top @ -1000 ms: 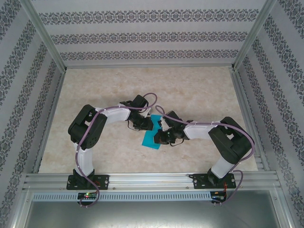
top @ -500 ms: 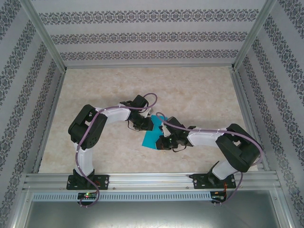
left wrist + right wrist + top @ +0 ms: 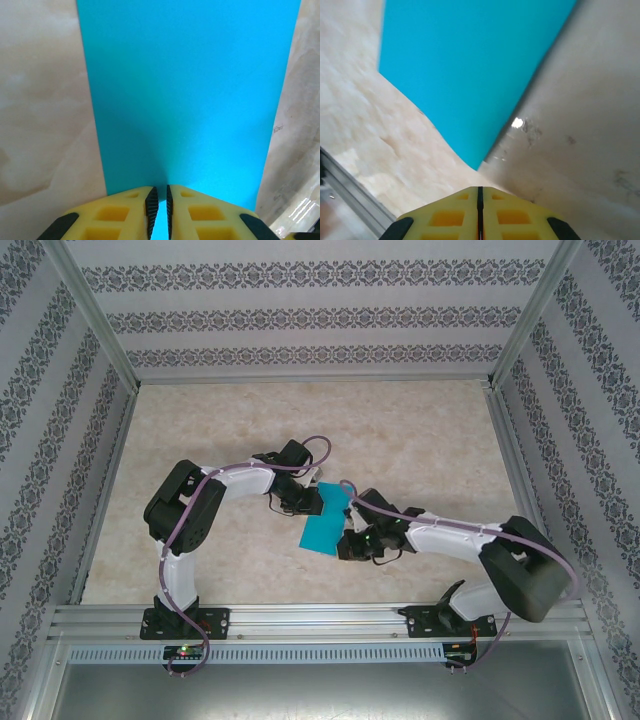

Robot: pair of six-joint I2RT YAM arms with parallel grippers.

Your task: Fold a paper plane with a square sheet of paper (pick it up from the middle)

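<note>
The square sheet of paper point(image 3: 322, 530), turquoise-blue, lies in the middle of the table as an oblong strip. In the left wrist view the sheet of paper point(image 3: 190, 90) stretches away from my left gripper point(image 3: 159, 189), whose yellow fingers point(image 3: 125, 210) are slightly open at its near edge, with blue showing between the black pads. From above, the left gripper point(image 3: 312, 502) sits at the paper's far end. My right gripper point(image 3: 343, 540) is beside the paper's near right edge. In its own view the right gripper point(image 3: 480, 188) is shut with nothing in it, just short of a corner of the paper point(image 3: 465, 65).
The beige marbled table point(image 3: 400, 430) is enclosed by patterned walls point(image 3: 300, 320). An aluminium rail point(image 3: 320, 620) runs along the near edge by the arm bases, and the same rail point(image 3: 350, 195) shows at the lower left of the right wrist view.
The right arm has swung its elbow out to the right, and its gripper has slid off the paper towards the near side. More of the sheet shows. The left arm has stayed still.
</note>
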